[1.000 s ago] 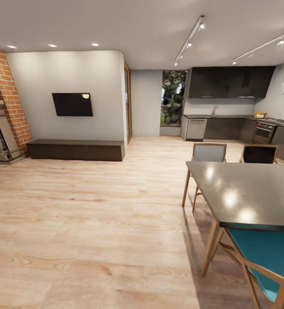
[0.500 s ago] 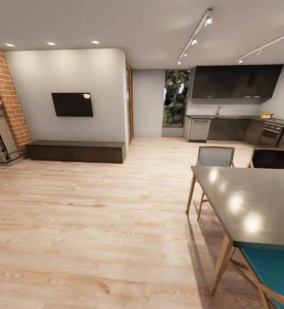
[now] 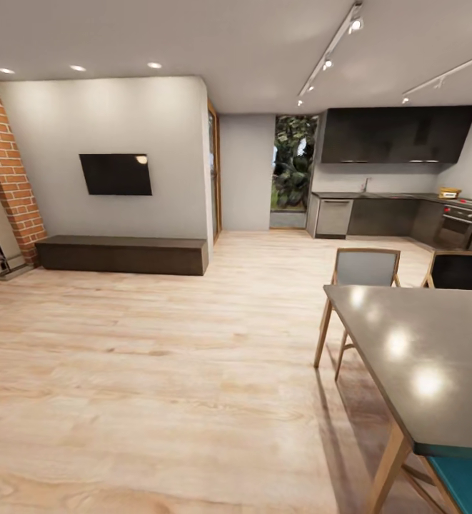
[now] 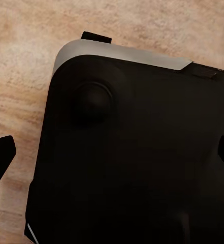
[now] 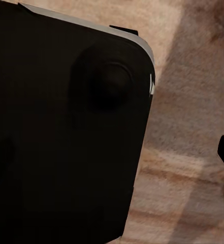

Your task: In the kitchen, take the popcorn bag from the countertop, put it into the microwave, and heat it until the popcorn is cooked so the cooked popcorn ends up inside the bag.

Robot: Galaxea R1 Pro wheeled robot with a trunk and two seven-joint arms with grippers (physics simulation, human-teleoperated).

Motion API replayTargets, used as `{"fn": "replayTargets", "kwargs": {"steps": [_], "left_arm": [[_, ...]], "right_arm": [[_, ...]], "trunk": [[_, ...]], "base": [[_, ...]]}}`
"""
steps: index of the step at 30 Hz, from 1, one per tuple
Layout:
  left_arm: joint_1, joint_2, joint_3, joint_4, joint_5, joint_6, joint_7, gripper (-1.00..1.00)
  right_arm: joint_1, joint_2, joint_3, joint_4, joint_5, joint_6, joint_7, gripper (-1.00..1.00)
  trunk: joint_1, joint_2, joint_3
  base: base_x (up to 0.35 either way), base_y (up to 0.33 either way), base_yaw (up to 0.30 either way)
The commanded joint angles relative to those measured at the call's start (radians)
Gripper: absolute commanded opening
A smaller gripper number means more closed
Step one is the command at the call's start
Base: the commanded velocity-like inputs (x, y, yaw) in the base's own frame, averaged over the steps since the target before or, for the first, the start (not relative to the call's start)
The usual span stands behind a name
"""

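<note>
While the robot rolls forward, the whole head view has shifted against a second ago: the dining table (image 3: pixel 421 357) slides nearer and lower, so the camera moved, not the furniture. Still transit; the kitchen (image 3: pixel 393 185) sits far off at the back right, its countertop (image 3: pixel 385 194) a thin strip. Popcorn bag and microwave are too small to pick out. Left gripper (image 4: pixel 112 157) fingers spread wide, nothing between them, base below. Right gripper: can't tell. Open floor (image 3: pixel 193 343) ahead; table edge close on the right.
</note>
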Motion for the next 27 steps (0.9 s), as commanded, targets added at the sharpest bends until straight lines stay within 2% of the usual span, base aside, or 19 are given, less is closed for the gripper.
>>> {"fn": "replayTargets", "kwargs": {"steps": [1, 18, 27], "left_arm": [[0.000, 0.000, 0.002, 0.000, 0.010, -0.001, -0.001, 1.00], [0.000, 0.000, 0.002, 0.000, 0.010, -0.001, -0.001, 1.00], [0.000, -0.001, 0.002, 0.000, 0.010, -0.001, -0.001, 1.00]], "right_arm": [[0.000, 0.000, -0.002, 0.000, 0.009, -0.002, -0.004, 1.00], [0.000, -0.002, -0.004, 0.000, 0.012, -0.001, -0.004, 1.00], [0.000, 0.001, 0.009, 0.000, 0.020, 0.001, -0.004, 1.00]], "trunk": [[0.001, 0.000, -0.001], [0.001, 0.000, -0.001], [0.001, 0.000, -0.001]], "base": [[0.323, 0.000, 0.000], [0.323, 0.000, 0.000], [0.323, 0.000, 0.000]]}}
